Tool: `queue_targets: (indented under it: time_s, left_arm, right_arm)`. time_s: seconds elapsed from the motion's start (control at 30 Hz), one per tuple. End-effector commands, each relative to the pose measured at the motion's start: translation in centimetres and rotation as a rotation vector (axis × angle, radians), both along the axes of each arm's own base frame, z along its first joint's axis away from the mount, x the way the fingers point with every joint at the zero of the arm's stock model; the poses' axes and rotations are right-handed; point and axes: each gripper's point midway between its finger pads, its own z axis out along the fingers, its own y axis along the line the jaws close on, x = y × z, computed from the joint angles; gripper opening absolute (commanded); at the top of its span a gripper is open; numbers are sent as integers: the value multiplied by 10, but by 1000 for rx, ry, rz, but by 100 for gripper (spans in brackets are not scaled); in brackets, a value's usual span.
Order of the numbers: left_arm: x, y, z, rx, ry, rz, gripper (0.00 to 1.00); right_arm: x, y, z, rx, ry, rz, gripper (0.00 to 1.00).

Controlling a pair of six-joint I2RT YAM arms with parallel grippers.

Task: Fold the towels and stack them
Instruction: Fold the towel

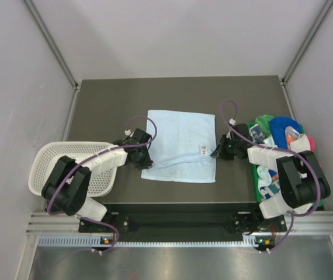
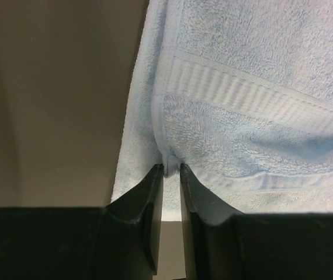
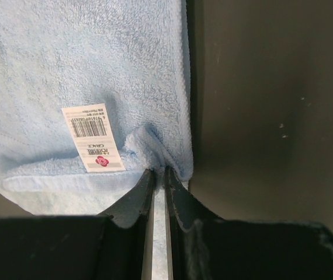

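Note:
A pale blue towel (image 1: 181, 146) lies spread flat in the middle of the dark table. My left gripper (image 1: 145, 156) is at its left edge near the front corner. In the left wrist view the jaws (image 2: 172, 169) stand narrow, with a ridge of the towel's hem (image 2: 254, 87) pinched between their tips. My right gripper (image 1: 216, 153) is at the towel's right edge, shut on a small raised fold (image 3: 159, 171) of the towel (image 3: 85, 64), just right of its white barcode label (image 3: 93, 137). A heap of other towels (image 1: 277, 131) in blue, green, pink and white sits at the right.
A white mesh basket (image 1: 47, 160) stands at the table's left front, under my left arm. The towel heap rests on a green tray (image 1: 256, 175) by my right arm. Grey walls close in the table at the back and sides.

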Motion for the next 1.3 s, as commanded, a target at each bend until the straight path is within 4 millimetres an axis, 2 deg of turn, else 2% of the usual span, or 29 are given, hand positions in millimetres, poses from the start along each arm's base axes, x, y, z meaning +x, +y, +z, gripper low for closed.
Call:
queue_targets:
  time_s: [0.0, 0.07, 0.27, 0.53, 0.73, 1.13, 1.27]
  left_arm:
    - [7, -4, 3, -13, -35, 4, 21]
    - [9, -3, 7, -8, -43, 3, 13]
    - [17, -1, 25, 15, -80, -6, 0]
    - [18, -2, 44, 7, -106, -28, 0]
    - [19, 3, 71, 22, -144, -44, 0]
    - [18, 14, 107, 28, -220, -36, 0]
    - [28, 14, 123, 22, -276, -24, 0]
  right_arm:
    - [-1, -10, -12, -39, 9, -22, 0]
    - [0, -10, -8, -35, 1, -21, 0]
    - [3, -10, 7, -33, -28, -20, 0]
    - [0, -11, 25, -27, -61, -14, 0]
    - [-5, -11, 58, -15, -128, -6, 0]
    - [-30, -17, 100, -23, -203, 7, 0]
    - [-25, -19, 122, -28, -250, 2, 0]
